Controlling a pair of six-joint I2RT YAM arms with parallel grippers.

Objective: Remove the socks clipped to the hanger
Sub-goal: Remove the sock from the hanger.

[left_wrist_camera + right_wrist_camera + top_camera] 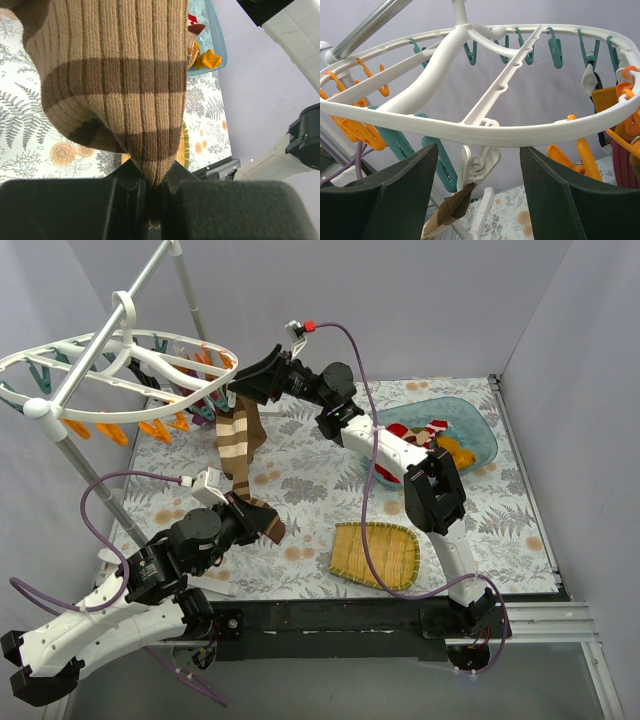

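Note:
A brown-and-tan striped sock [239, 445] hangs from a white clip [477, 162] on the white oval hanger [90, 360]. My left gripper [243, 512] is shut on the sock's lower end [120, 80], and the fabric is pinched between its pads. My right gripper [262, 375] is open at the hanger's rim [485, 131], one finger on each side of the white clip that holds the sock's top [451, 209]. More socks [615, 127] hang at the right edge of the right wrist view. Red-and-white and orange socks [425, 435] lie in a blue tray [478, 435].
Orange and teal clips [150, 425] dangle from the hanger. A grey pole stand [85, 465] holds it at the left. A woven bamboo tray [375, 553] lies near the front of the floral tablecloth. Grey walls enclose the table.

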